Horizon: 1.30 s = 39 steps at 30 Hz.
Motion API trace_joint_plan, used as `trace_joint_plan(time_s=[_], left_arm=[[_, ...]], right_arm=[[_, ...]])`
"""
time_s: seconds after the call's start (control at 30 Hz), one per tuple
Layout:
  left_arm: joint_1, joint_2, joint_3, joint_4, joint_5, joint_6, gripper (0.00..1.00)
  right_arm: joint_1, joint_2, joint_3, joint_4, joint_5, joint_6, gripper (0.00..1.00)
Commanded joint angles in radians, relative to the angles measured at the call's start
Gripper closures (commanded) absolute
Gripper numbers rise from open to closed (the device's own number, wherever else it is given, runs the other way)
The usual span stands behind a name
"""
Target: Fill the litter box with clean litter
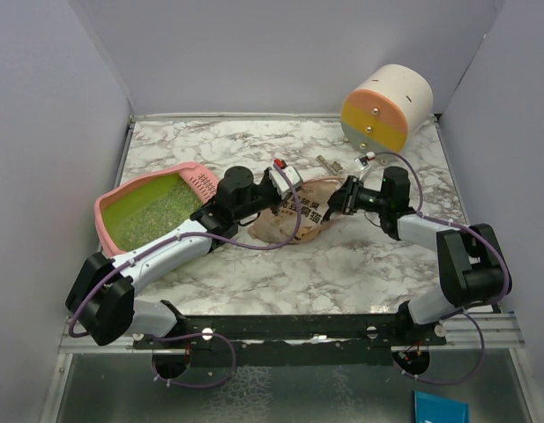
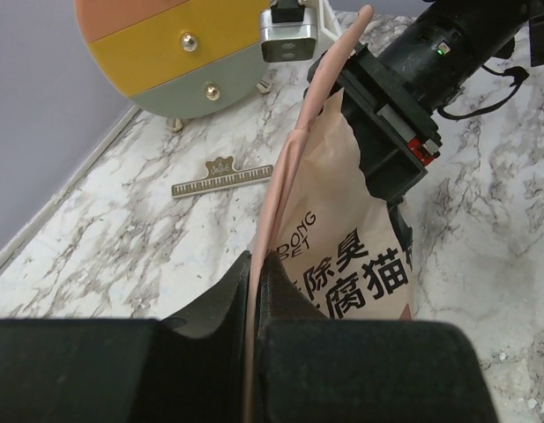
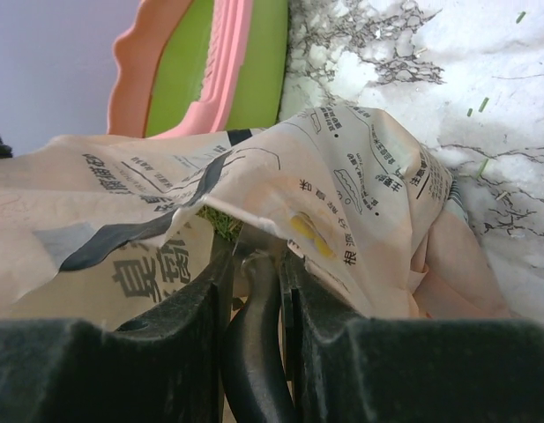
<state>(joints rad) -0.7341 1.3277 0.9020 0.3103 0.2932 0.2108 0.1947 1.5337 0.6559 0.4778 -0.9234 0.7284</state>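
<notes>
I'm pinching the pouch (image 1: 294, 220) with left gripper (image 2: 252, 264) and holding a scoop in it with right gripper (image 3: 258, 256), risking spilling its contents outside the litter box (image 1: 100, 216).

Round striped drawer unit (image 1: 387, 107) on marble table (image 1: 342, 273), flat slotted strip (image 2: 220, 178) lying near it

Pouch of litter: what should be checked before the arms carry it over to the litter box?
1. The left gripper is shut on the pouch edge: ok.
2. The right gripper is clamped on a pouch fold: not ok, it holds the handle of a scoop.
3. The pouch is clear of the table: not ok, it rests on it.
4. The pouch mouth faces the litter box: cannot tell.
5. The litter box sits upright, open side up: ok.
</notes>
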Motion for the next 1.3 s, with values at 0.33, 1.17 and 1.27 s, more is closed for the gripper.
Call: trace_joint_plan(time_s=[0.33, 1.17, 1.27], left_arm=[[0.006, -0.048, -0.011, 0.086, -0.042, 0.021, 1.00], [0.006, -0.082, 0.016, 0.133, -0.046, -0.056, 1.00], [0.006, -0.087, 0.027, 0.136, -0.044, -0.082, 0.97]], right_arm=[[-0.183, -0.029, -0.081, 0.350, -0.196, 0.246, 0.99], [-0.492, 0.027, -0.242, 1.003, -0.292, 0.698, 0.99], [-0.500, 0.079, -0.252, 1.113, -0.270, 0.773, 0.99]])
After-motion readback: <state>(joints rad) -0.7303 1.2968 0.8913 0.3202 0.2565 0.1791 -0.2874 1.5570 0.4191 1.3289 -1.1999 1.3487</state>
